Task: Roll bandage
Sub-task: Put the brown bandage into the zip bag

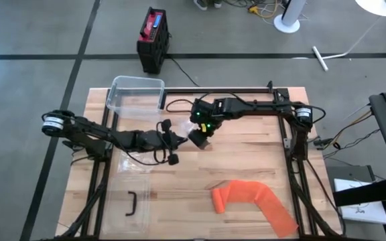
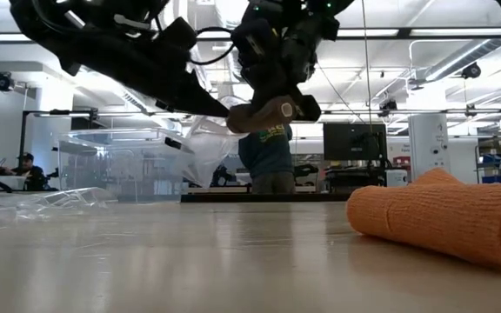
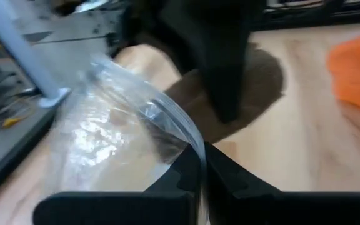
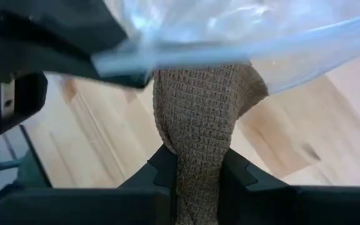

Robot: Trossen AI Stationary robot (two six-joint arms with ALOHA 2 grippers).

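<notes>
Between the right gripper's [image 4: 195,181] dark fingers sits a brown rolled bandage [image 4: 199,119], its surface a coarse waffle-like weave, narrowing where the fingers clamp it and widening beyond them. That claw is clenched on the roll and holds it up off the wooden table [image 1: 246,157], above the middle of the board in the high view. In the low view the same roll [image 2: 263,115] shows as a short tan cylinder seen mostly from the side, hanging in the air just under the claw.

Just beyond the roll's far end, a clear plastic bag [image 4: 242,31] is stretched across, its mouth edge touching or very nearly touching the bandage; the blur makes it hard to say which. The left gripper [image 3: 199,169] is pinched shut on the rim of that bag [image 3: 124,131], and meets the right claw close in front of it.

Well apart from both claws, nearer the table's front edge, lies an orange bandage [image 1: 250,199], partly unrolled into a long strip. A clear plastic bin [image 1: 137,94] stands at the far left corner.
</notes>
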